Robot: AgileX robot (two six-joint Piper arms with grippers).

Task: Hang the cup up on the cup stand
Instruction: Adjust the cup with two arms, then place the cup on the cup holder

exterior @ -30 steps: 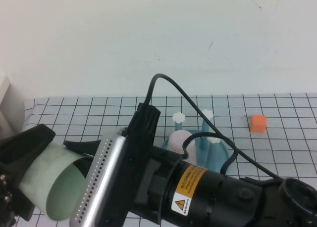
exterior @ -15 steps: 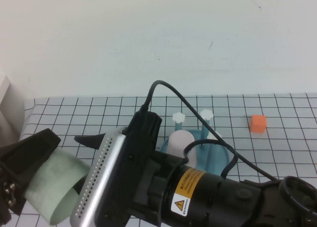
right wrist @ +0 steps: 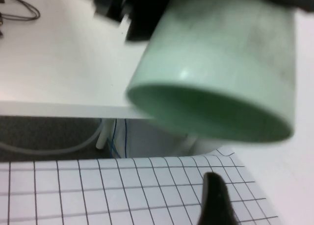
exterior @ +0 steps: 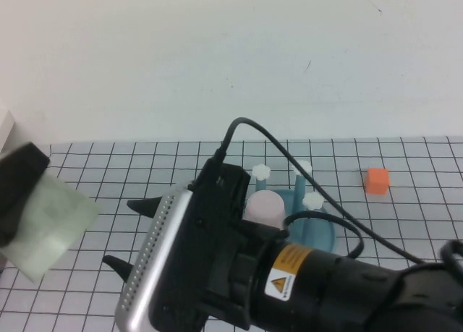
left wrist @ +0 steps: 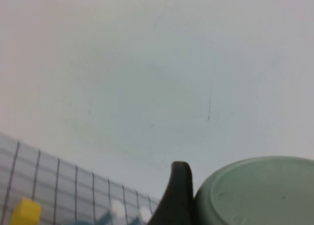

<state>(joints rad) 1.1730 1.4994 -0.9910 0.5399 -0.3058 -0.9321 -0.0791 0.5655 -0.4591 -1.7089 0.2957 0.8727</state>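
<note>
I see the cup (exterior: 47, 227) at far left, raised off the table (exterior: 108, 166), clamped in left pincer (exterior: 18, 202). Right pincer (exterior: 134, 234) beside it, fingers spread, empty. Cup stand (exterior: 318, 234) mid-table, pink cup (exterior: 264, 207) on it.

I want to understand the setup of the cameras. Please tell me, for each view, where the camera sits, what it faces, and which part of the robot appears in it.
High view: raised behind the robot, angled down at the grid mat and cup stand; the right arm fills the foreground, right gripper open and empty.
Left wrist view: on the left arm, facing the wall; one finger beside the cup's base.
Right wrist view: on the right arm, facing the cup's open mouth; one fingertip.
Shared: all show the cup, held by the left gripper.
</note>
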